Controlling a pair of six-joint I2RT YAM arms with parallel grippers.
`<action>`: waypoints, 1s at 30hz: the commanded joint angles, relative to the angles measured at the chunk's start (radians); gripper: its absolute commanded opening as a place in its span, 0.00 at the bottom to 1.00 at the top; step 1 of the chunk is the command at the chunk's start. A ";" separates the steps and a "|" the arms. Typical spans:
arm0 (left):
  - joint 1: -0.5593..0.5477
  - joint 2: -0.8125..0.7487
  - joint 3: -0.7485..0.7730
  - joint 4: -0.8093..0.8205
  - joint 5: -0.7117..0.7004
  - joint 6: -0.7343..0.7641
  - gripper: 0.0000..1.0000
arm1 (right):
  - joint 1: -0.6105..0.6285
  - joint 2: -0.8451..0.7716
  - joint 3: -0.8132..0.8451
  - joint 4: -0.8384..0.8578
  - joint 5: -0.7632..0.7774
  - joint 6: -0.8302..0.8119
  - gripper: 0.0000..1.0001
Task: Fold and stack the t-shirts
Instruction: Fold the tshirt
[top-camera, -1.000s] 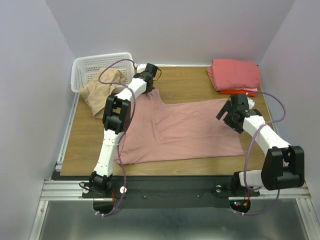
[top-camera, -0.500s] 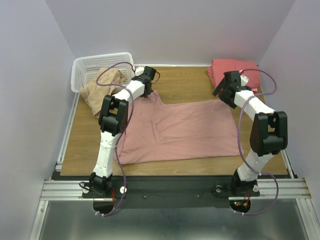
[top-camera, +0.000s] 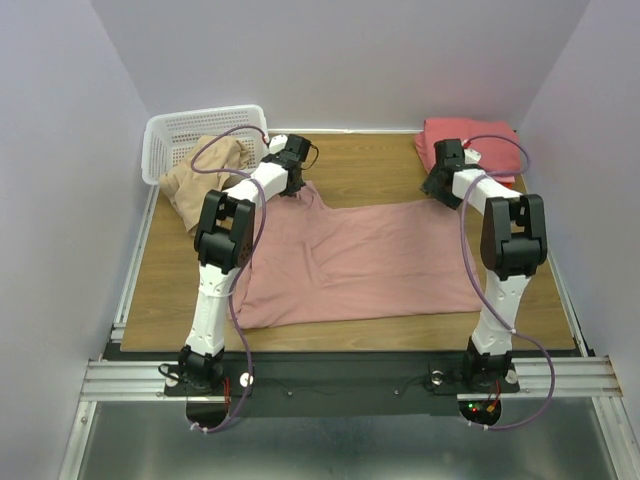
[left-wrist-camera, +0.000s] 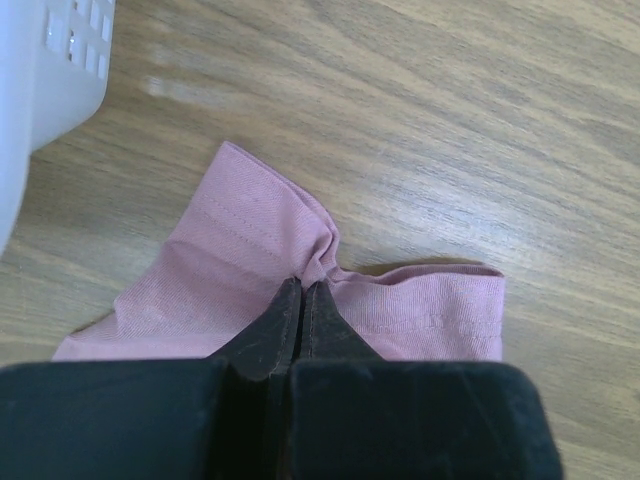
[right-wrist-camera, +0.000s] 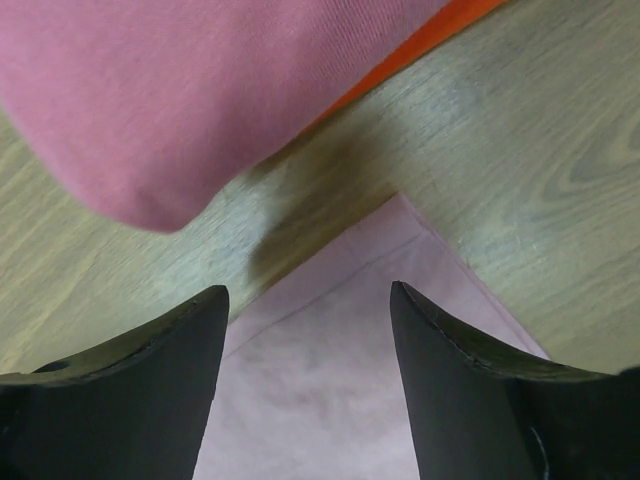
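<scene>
Swung away from the right edge of the cloth a second before, the right arm was now stretched to the far right corner of the dusty-pink t-shirt (top-camera: 360, 260), while the left arm was little changed. This shirt was spread flat on the wooden table (top-camera: 370, 165), its near hem towards the arm bases.

At its far left corner, a bunched fold of pink cloth (left-wrist-camera: 250, 270) was pinched between the closed fingers of the left gripper (left-wrist-camera: 305, 288) (top-camera: 290, 185). At the far right corner, the right gripper (right-wrist-camera: 308, 295) (top-camera: 437, 186) was held with its fingers apart, one on each side of the pale pink corner (right-wrist-camera: 340, 380) (nothing was yet clamped there).

Just beyond that corner, a folded salmon-pink t-shirt (right-wrist-camera: 200, 90) (top-camera: 490, 140) was stacked on an orange-red t-shirt (right-wrist-camera: 420, 50), of which only an edge was seen. Far left, a beige t-shirt (top-camera: 195, 185) was draped out of the white lattice basket (top-camera: 180, 135) (left-wrist-camera: 40, 70) onto the table.
</scene>
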 joint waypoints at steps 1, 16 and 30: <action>0.002 -0.086 -0.020 -0.003 -0.017 0.012 0.00 | -0.001 0.043 0.065 0.035 0.062 0.003 0.70; 0.000 -0.141 -0.077 0.009 -0.025 0.017 0.00 | 0.001 0.054 0.029 0.035 0.070 0.016 0.35; -0.048 -0.345 -0.350 0.084 -0.059 -0.038 0.00 | 0.010 -0.104 -0.077 0.035 0.093 -0.017 0.00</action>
